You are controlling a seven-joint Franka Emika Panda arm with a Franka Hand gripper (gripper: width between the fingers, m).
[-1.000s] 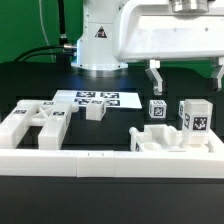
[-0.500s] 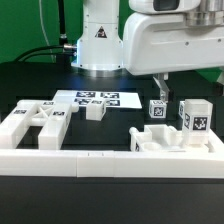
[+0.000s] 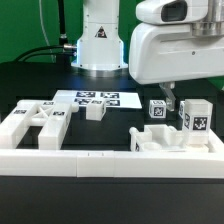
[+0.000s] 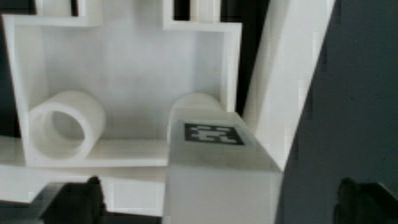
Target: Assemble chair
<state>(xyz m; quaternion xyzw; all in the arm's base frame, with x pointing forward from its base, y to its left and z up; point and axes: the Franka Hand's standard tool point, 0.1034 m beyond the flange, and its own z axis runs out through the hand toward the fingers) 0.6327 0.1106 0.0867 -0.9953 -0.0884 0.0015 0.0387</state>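
The claw [image 4: 217, 203] hangs spread wide and empty above the chair slab [image 3: 163, 141], near right on the desk [image 3: 118, 128]; other chair pieces [image 3: 40, 122] lie left. Descending off-centre, it could clip the slab's wall and shove it.

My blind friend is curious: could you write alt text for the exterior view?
A white robot arm hangs low over tagged white chair pieces on a black table, at the exterior view's right. More lie at its left, behind a long white rail.
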